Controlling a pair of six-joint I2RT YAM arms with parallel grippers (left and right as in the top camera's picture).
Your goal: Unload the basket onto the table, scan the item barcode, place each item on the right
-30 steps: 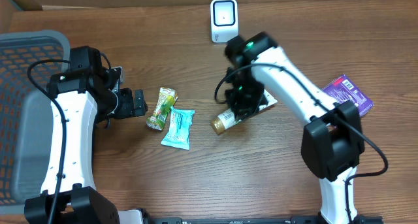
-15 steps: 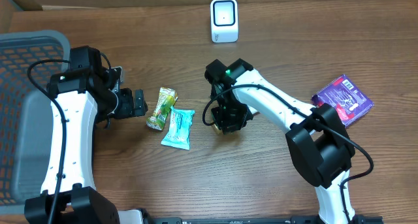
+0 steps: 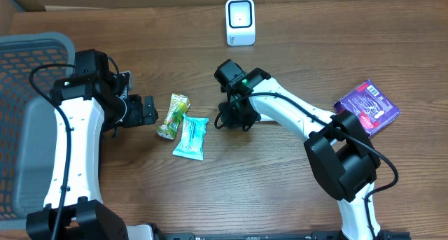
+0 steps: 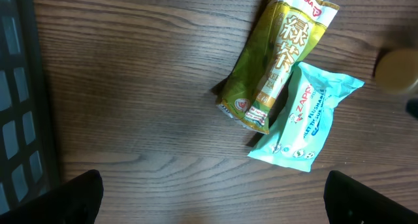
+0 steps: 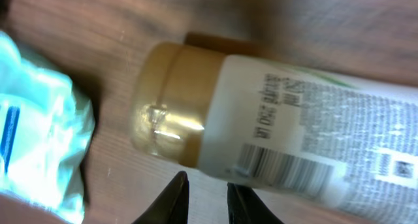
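A white bottle (image 5: 274,132) with a gold cap lies on its side on the wooden table, its barcode facing my right wrist camera. My right gripper (image 5: 208,194) hovers just beside it, jaws a narrow gap apart with only bare wood between them. In the overhead view the right gripper (image 3: 231,117) covers the bottle. The white scanner (image 3: 240,22) stands at the far edge. My left gripper (image 3: 149,110) is wide open left of a green tea pouch (image 3: 173,116) and a teal packet (image 3: 191,137), with nothing between its fingers.
A grey mesh basket (image 3: 28,72) fills the left side. A purple packet (image 3: 367,107) lies at the right. In the left wrist view the green pouch (image 4: 277,61) overlaps the teal packet (image 4: 304,123); the teal packet (image 5: 32,139) also sits close to the bottle's cap.
My right arm has swung left and now sits over the bottle, hiding it from above; its jaws have parted slightly. The left arm has not moved.
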